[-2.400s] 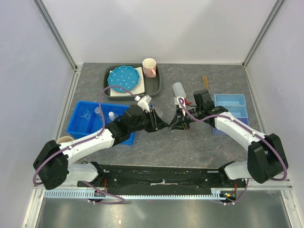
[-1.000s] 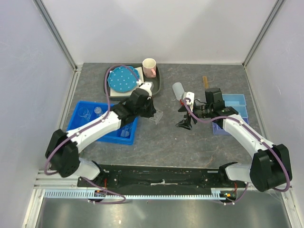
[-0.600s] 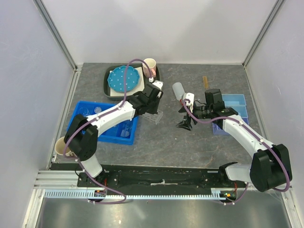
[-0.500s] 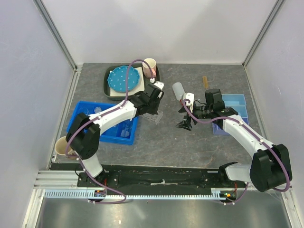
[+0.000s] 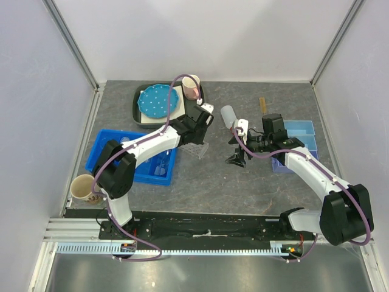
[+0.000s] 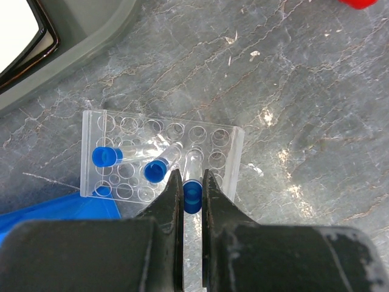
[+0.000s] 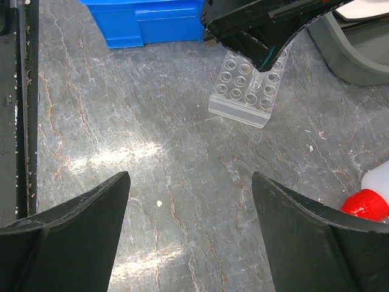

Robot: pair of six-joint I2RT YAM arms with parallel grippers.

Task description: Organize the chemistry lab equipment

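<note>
Left gripper clenched on a blue-capped tube over the rack.

Keep the tube upright, centre its tip on a free hole near the rack's 5 o'clock corner, and lower it before letting go. Two other tubes lean towards 9 o'clock. The right gripper is spread wide and empty, with the bottle at its 3 o'clock. I cannot tell whether the tip is already in a hole.

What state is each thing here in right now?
Left gripper: jaws shut on a blue-capped tube.
Right gripper: jaws open, empty.
Tube rack: upright, two capped tubes leaning in it.
Mug: upright.
</note>
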